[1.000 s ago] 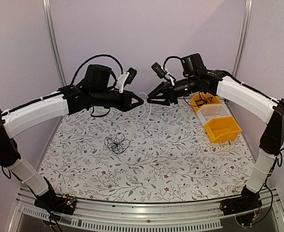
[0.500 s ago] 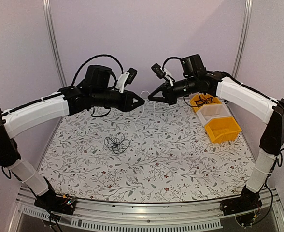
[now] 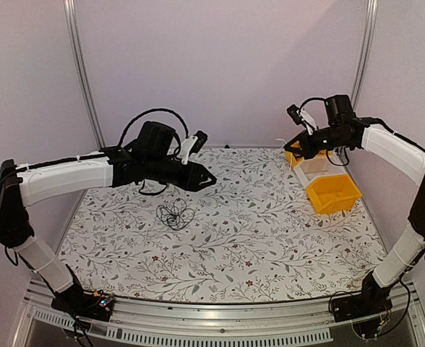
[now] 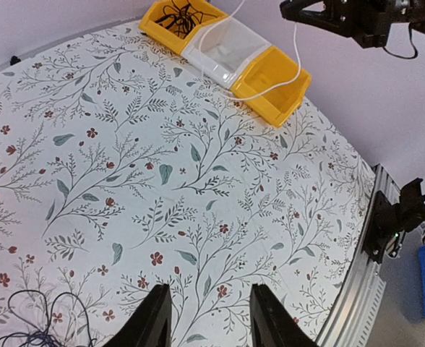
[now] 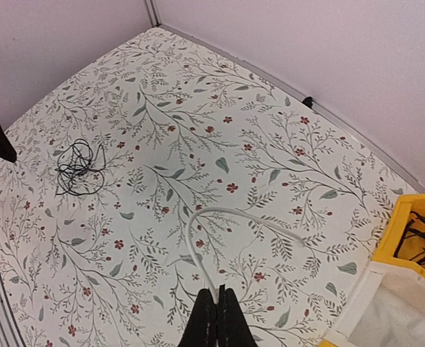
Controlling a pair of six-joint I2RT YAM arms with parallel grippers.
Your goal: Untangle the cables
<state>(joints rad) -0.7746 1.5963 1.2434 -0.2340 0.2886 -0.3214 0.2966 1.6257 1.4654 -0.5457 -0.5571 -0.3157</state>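
The cables (image 3: 175,215), a loose bunch of thin black wires, lie on the flowered cloth left of centre; they also show in the left wrist view (image 4: 35,329) and the right wrist view (image 5: 79,170). My left gripper (image 3: 209,179) hovers above and right of the bunch, open, with nothing between its fingers (image 4: 155,318). My right gripper (image 5: 217,300) is shut on one end of a thin white cable (image 5: 212,217) that curls out in front of it. That gripper (image 3: 292,147) is high at the back right, over the bins, and the white cable (image 4: 293,65) hangs from it.
Three bins stand in a row at the back right: a yellow bin (image 3: 297,154) holding more black wires (image 5: 422,242), a white bin (image 3: 318,168), and a second yellow bin (image 3: 333,194). The table's metal front rail (image 3: 212,325) runs along the near edge.
My right gripper shut on the white cable and carried it right and back to over the bins. My left gripper opened, let that cable go, and dropped a little.
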